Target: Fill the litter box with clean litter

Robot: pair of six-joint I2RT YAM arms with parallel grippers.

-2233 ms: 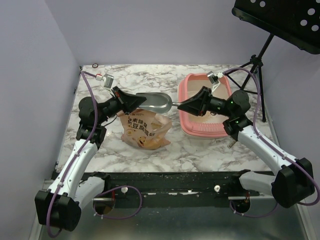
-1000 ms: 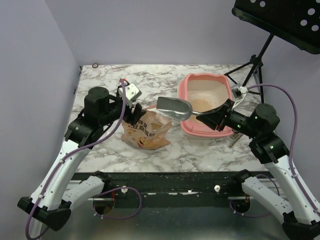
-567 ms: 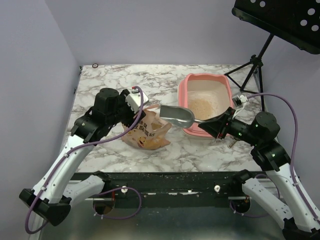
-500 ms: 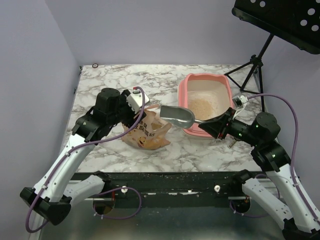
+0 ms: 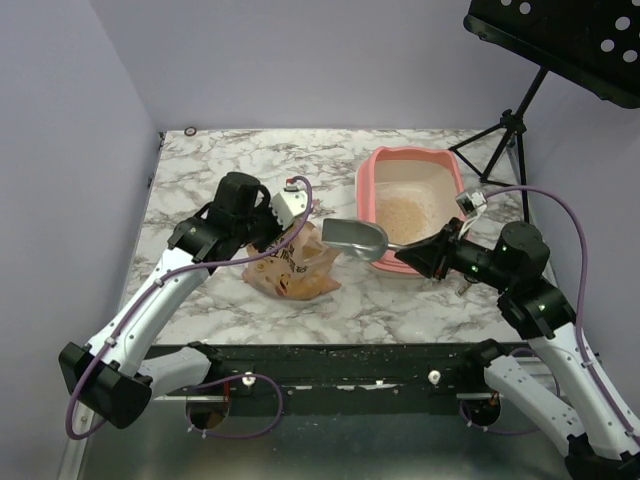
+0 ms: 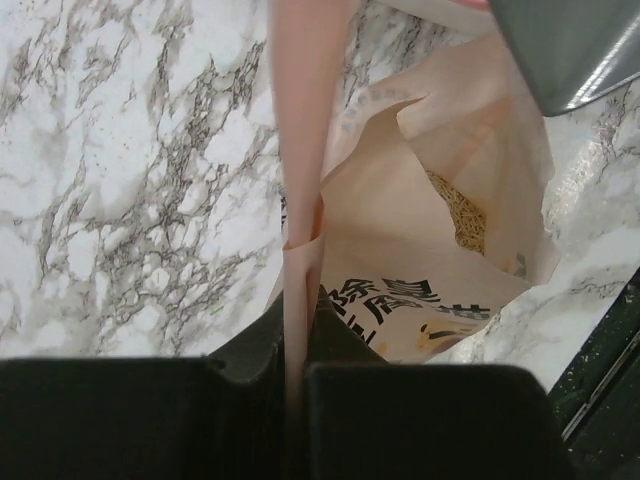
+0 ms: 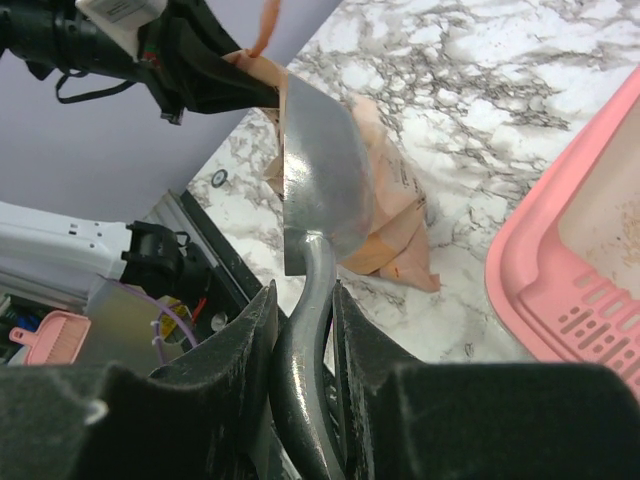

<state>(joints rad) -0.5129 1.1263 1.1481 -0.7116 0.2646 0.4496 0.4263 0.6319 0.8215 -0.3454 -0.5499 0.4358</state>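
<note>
Keeping the closed left gripper [image 6: 297, 345] on the paper bag [image 6: 420, 270] rim, swinging the metal scoop [image 7: 320, 180] held tight in the right gripper [image 7: 303, 310] back from the litter box [image 5: 410, 152] for more litter [image 6: 462, 215].

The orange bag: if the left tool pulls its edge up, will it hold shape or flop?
Probably floppy: the bag is thin creased paper, and the edge pinched in the left tool is folded flat. Its base looks weighted by the litter inside, so it may sag rather than lift cleanly. The mouth could collapse.
</note>
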